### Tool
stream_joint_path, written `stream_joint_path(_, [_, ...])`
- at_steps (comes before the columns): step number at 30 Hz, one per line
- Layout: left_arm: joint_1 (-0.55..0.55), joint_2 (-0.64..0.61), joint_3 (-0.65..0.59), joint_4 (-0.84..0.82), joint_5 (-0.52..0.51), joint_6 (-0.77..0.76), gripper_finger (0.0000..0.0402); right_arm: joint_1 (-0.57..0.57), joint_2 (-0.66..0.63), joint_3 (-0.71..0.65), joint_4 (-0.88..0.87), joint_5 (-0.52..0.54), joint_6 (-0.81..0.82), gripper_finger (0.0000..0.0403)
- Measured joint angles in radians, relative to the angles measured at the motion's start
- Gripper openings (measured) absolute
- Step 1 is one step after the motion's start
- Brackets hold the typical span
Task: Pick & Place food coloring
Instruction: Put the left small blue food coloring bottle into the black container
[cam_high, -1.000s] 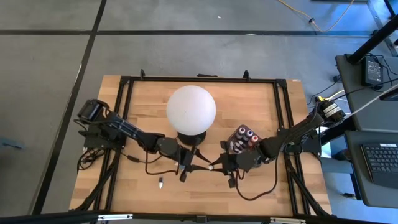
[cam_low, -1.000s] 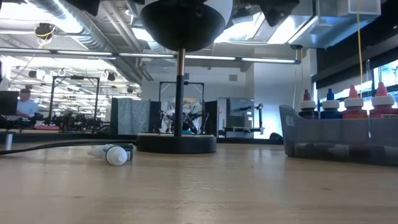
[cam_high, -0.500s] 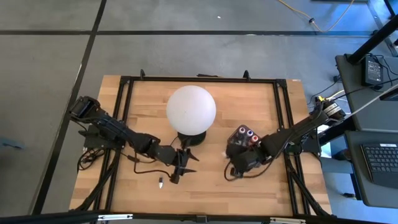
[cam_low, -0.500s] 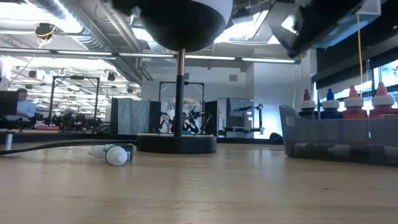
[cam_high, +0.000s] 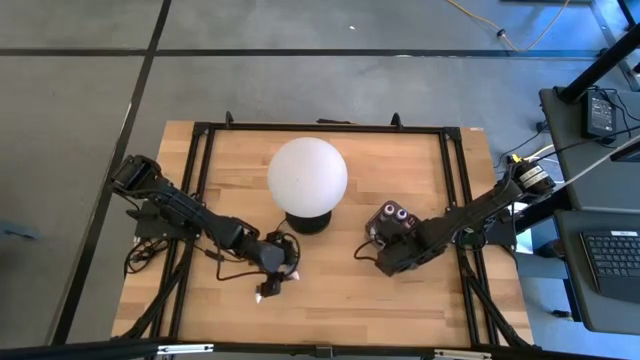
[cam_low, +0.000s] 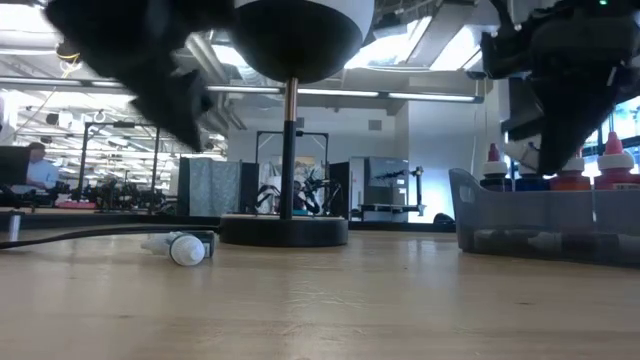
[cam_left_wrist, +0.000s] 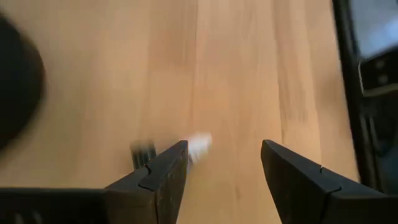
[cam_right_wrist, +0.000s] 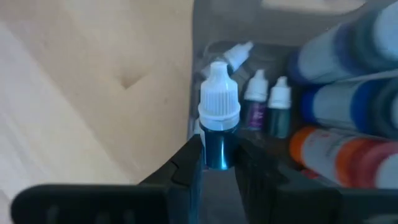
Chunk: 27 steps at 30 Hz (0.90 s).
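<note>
Our left gripper (cam_high: 272, 286), fingers apart, hovers over the small white-tipped dark bottle (cam_high: 259, 293) lying on the near table; our right gripper (cam_right_wrist: 217, 163) clamps a blue white-capped bottle (cam_right_wrist: 218, 124) above the grey translucent tray (cam_low: 480, 205).

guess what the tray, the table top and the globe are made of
Tray: smoky translucent plastic by the look; bottles show through its wall. Table top: pale wood, with plank lines and grain, satin finish. Globe: matte white, frosted glass or plastic; the look leaves that open.
</note>
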<state>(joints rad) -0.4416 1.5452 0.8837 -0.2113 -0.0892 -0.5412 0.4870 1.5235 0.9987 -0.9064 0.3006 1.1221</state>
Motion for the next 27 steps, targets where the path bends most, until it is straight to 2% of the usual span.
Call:
stream_joint_path(5, [-0.012,0.0,0.0,-0.171,0.119,-0.172,0.0192,0.0,0.0,-0.041,0.055,-0.015,0.0,0.0083])
stream_joint_path(11, [-0.029,0.0,0.0,-0.345,0.122,-0.375,0.0185,-0.013,0.0,-0.084,0.064,-0.014,0.002,0.0083])
stream_joint_path(15, [-0.048,0.0,0.0,-0.364,0.118,-0.517,0.0184,-0.027,0.001,-0.113,0.082,-0.014,0.002,0.0084])
stream_joint_path(20, [-0.067,0.0,0.0,-0.364,0.17,-0.687,0.0184,-0.031,0.001,-0.121,0.09,-0.014,-0.002,0.0097])
stream_joint_path(27, [-0.103,0.002,0.0,-0.364,0.169,-0.963,0.0185,-0.032,0.001,-0.121,0.097,-0.015,-0.004,0.0104])
